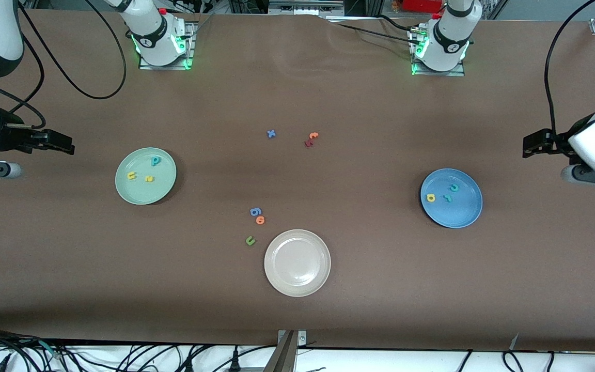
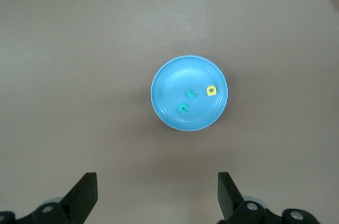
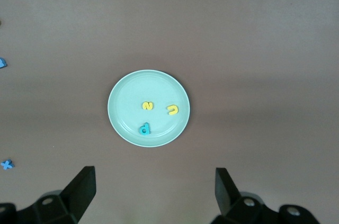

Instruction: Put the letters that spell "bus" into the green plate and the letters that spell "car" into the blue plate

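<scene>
The green plate lies toward the right arm's end of the table. In it are a teal p, a yellow u and a yellow z-like piece. Toward the left arm's end, the blue plate holds a teal c, a teal r and a yellow a. My right gripper hangs open and empty over bare table beside the green plate. Beside the blue plate, my left gripper is likewise open and empty.
A beige-white plate sits mid-table, nearest the front camera. Next to it lie an olive u, an orange o and a blue 6-shaped piece. Farther from the camera are a blue x and orange and red t-like pieces.
</scene>
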